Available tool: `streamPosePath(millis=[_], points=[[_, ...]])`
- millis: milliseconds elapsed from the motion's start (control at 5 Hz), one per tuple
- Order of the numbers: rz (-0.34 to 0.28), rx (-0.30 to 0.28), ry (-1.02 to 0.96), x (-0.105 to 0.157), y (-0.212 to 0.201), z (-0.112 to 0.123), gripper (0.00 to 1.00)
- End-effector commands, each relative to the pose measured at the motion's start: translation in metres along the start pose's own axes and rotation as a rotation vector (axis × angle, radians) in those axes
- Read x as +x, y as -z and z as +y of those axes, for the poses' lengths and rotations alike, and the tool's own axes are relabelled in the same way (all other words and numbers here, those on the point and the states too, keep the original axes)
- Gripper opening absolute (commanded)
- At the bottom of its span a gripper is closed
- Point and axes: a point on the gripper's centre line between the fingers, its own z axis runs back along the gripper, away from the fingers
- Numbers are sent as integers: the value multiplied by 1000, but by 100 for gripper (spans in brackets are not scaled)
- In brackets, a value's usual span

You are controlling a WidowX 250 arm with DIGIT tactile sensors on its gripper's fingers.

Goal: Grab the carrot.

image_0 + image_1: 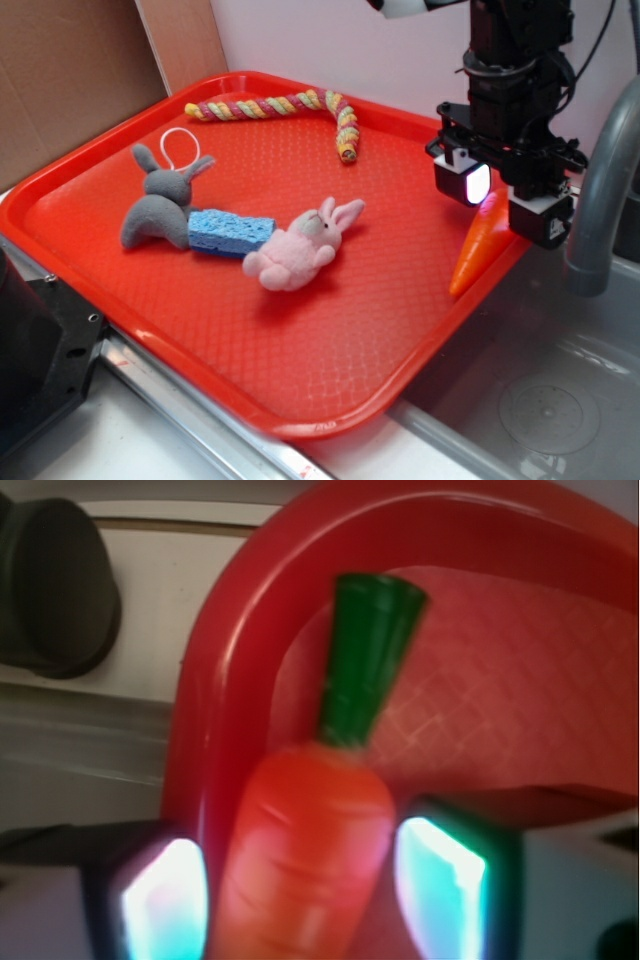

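Red tray beside steel sink — carrot at right rim, between parted fingers of gripper, not yet clamped; risk: smooth taper squirting out on closing, or fingertip catching raised rim.
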Motion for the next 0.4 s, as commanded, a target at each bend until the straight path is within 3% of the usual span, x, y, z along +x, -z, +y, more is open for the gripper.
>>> streamPosePath(millis=[0,200], points=[[-6,2,-38,-25,-21,24,100],[-5,-22,-24,-25,-25,30,100]])
